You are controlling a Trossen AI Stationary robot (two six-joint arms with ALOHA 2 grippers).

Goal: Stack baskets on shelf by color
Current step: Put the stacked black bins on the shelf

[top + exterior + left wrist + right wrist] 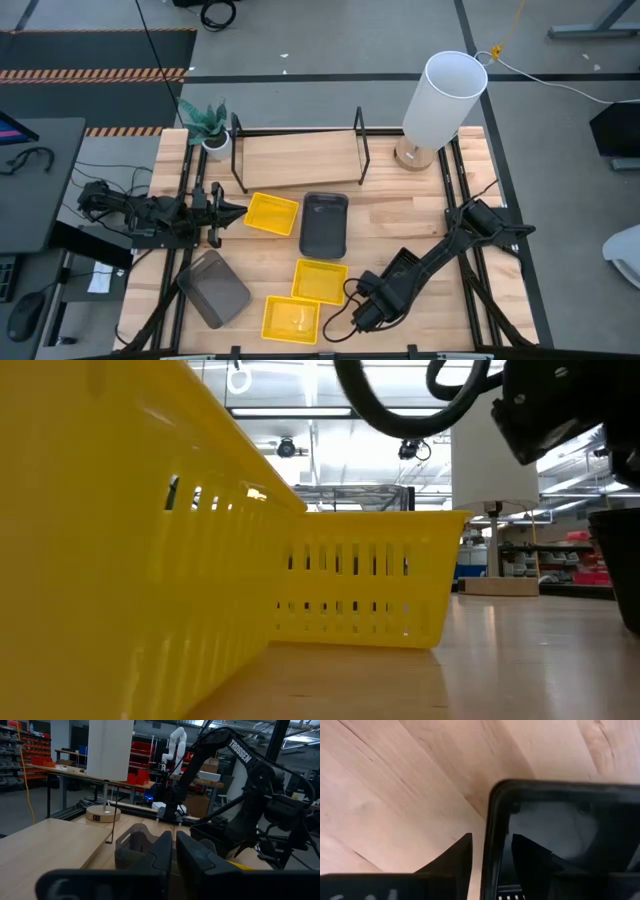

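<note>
Three yellow baskets lie on the table: one [272,213] near the shelf and two [320,280] [290,318] at the near edge, which fill the low view [370,580]. Two dark grey baskets [323,222] [213,288] rest flat. The shelf [300,158] has wire frames at both ends. My left gripper [238,212] [175,851] is shut, just left of the far yellow basket. My right gripper [362,312] [492,852] hangs low near the near edge, closing on a black basket [560,830] that the arm hides in the high view. My right gripper has the black basket's side wall [492,827], close to a corner, between its fingers. One finger [532,855] is inside the basket and the other [460,852] outside, coming from above. Whether the basket is off the table, I cannot tell.
A white cylinder lamp [440,100] stands at the shelf's right end and a small potted plant [210,125] at its left. Black cable loops [335,318] lie beside the near yellow baskets. Bare wood shows right of the dark grey basket [400,215].
</note>
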